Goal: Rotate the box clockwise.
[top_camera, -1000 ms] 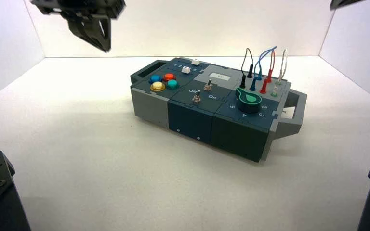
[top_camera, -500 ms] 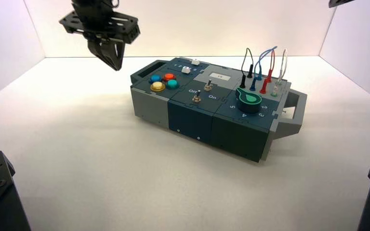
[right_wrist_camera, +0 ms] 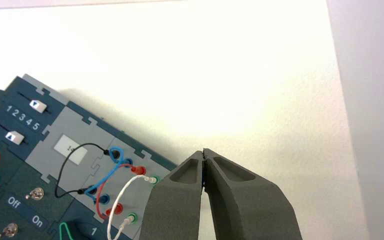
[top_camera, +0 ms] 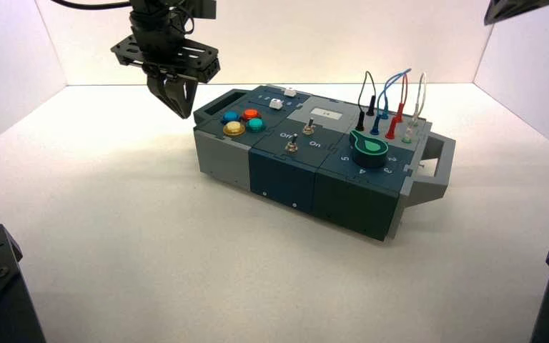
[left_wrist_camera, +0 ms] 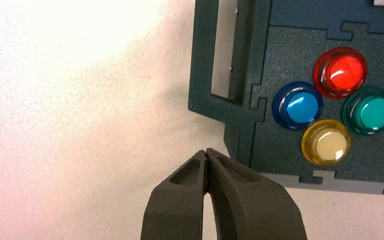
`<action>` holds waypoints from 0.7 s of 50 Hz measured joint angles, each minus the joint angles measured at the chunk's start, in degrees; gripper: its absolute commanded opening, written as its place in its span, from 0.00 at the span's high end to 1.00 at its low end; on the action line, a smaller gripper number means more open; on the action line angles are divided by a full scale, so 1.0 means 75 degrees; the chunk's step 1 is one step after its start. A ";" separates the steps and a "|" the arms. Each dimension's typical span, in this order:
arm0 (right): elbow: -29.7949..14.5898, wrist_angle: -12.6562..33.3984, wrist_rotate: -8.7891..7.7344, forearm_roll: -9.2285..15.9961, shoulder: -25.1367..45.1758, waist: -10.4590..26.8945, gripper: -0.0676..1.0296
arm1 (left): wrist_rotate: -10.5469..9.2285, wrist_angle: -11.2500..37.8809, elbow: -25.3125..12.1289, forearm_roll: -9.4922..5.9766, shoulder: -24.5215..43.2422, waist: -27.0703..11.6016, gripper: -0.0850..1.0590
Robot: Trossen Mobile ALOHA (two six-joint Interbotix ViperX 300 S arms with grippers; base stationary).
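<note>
White table (top_camera: 114,236) with white walls all round, and the box (top_camera: 314,161) sits about mid-table, skewed, its button end toward the left claw (top_camera: 179,107). That claw is pinched fully closed, holding nothing, and hovers just off the box's grey end handle (left_wrist_camera: 215,55) near the coloured buttons (left_wrist_camera: 330,100), so I'd say we're at the approach step. Next it probably needs to drop beside that end and shove it round clockwise; the right claw (right_wrist_camera: 203,152), also closed and empty, hangs above the wire end.
</note>
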 measured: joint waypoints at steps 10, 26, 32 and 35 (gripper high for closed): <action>0.0000 0.0000 0.0035 0.0094 0.0562 0.0000 0.96 | 0.0059 0.0000 -0.0047 0.0000 0.0082 0.0000 0.95; -0.0012 0.0293 0.0047 0.0199 0.1898 -0.0012 0.96 | 0.0082 -0.0047 -0.0059 0.0000 0.0199 0.0000 0.95; -0.0047 0.0328 0.0047 0.0258 0.2227 -0.0012 0.96 | 0.0082 -0.0070 -0.0059 0.0000 0.0234 0.0000 0.95; -0.0070 0.0328 0.0047 0.0293 0.2426 -0.0012 0.96 | 0.0082 -0.0094 -0.0059 0.0000 0.0246 0.0000 0.95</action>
